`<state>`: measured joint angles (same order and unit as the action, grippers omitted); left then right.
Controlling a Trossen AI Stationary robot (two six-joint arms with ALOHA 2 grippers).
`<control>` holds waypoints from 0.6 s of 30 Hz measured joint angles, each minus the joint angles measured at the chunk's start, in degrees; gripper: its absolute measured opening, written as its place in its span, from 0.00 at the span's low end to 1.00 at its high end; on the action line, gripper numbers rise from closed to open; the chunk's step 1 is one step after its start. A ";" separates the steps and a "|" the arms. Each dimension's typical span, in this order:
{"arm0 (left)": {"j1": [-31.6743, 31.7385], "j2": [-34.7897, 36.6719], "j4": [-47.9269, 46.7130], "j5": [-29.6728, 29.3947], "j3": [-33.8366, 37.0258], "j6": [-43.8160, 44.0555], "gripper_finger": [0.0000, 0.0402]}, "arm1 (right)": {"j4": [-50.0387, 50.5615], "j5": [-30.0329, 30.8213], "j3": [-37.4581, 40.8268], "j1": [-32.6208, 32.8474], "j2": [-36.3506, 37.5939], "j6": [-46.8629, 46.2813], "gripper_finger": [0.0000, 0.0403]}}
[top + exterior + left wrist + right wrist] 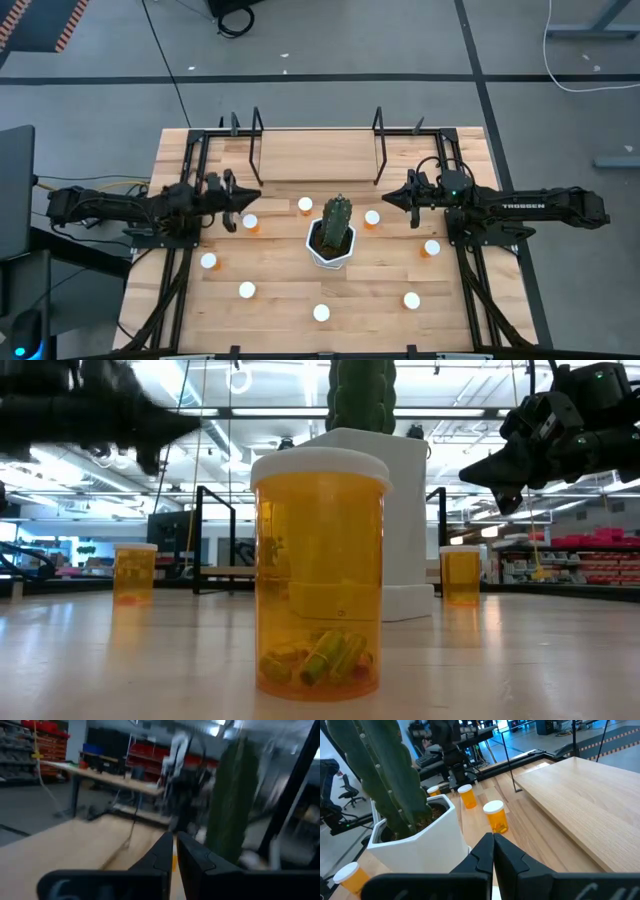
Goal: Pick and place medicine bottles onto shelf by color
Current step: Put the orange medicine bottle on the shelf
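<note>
While both arms are hovering over the back half of the light-wood worktop (280,305), the left hand (247,200) is sitting closest to a small translucent-orange pill bottle with a round white cap (250,223), which is standing upright just beside its fingertips, towards the front edge. The right hand (388,198) is pointing inward at another capped orange bottle (372,218), also upright and just in front of its tip. Each arm is therefore the nearer one for the bottle on its own side, and the low light-wood shelf with black rod frames (315,155) is lying just behind both hands, between them.

Both hands are showing their fingers pressed together, holding nothing; the wrist views make this plain, though the left one is blurred, so its target is probably the faint orange sliver between the fingers.

Six more bottles are standing scattered round the green cactus in a white pot (333,237), all well apart from each other.

The low view is showing a bottle's contents: the nearest bottle (320,575) is holding yellowish-green capsules. The right wrist view is showing the shelf's bare board (580,795), which the low view mostly hides.
</note>
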<state>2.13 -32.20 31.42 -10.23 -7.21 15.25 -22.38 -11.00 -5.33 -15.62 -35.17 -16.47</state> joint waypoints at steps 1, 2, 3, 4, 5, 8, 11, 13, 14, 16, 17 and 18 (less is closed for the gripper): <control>0.00 -0.69 -4.47 0.51 -2.33 0.52 0.07 | -0.01 0.00 0.00 0.01 -0.01 0.00 0.04; 0.00 -1.11 -10.46 1.65 -4.72 0.56 0.07 | 0.01 0.01 0.00 0.02 -0.01 0.00 0.04; 0.00 -1.97 -16.41 2.84 -7.44 0.63 0.07 | 0.01 0.02 0.01 0.02 -0.01 0.00 0.04; 0.00 -3.22 -21.69 3.95 -10.75 0.82 0.07 | -0.02 0.00 0.01 0.02 0.01 0.00 0.04; -0.12 -4.83 -25.77 4.34 -14.03 1.56 0.07 | -0.02 0.01 0.01 0.02 0.01 0.00 0.04; -0.11 -9.52 -37.85 4.42 -22.16 4.99 0.08 | 0.01 0.00 0.01 0.02 -0.03 0.00 0.04; -0.11 -13.69 -40.29 4.46 -28.70 10.51 0.09 | 0.00 0.00 0.00 0.02 -0.03 0.00 0.04; -0.11 -15.21 -39.78 4.42 -32.71 15.59 0.09 | 0.00 -0.01 -0.01 0.00 -0.03 0.00 0.04; -0.11 -15.85 -39.87 4.43 -34.32 18.37 0.10 | -0.02 0.02 0.00 0.02 -0.03 0.00 0.04; -0.11 -16.84 -39.98 4.46 -37.35 22.77 0.10 | 0.01 0.00 0.01 0.00 -0.03 0.00 0.04; -0.11 -17.27 -39.57 4.39 -38.77 24.16 0.09 | -0.02 0.02 0.01 0.02 -0.03 0.00 0.04; -0.11 -17.55 -38.91 4.34 -40.14 25.00 0.09 | -0.02 0.02 0.01 0.02 -0.03 0.00 0.04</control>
<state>2.02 -49.75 -7.49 -5.90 -47.35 40.25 -22.39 -10.98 -5.32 -15.59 -35.20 -16.47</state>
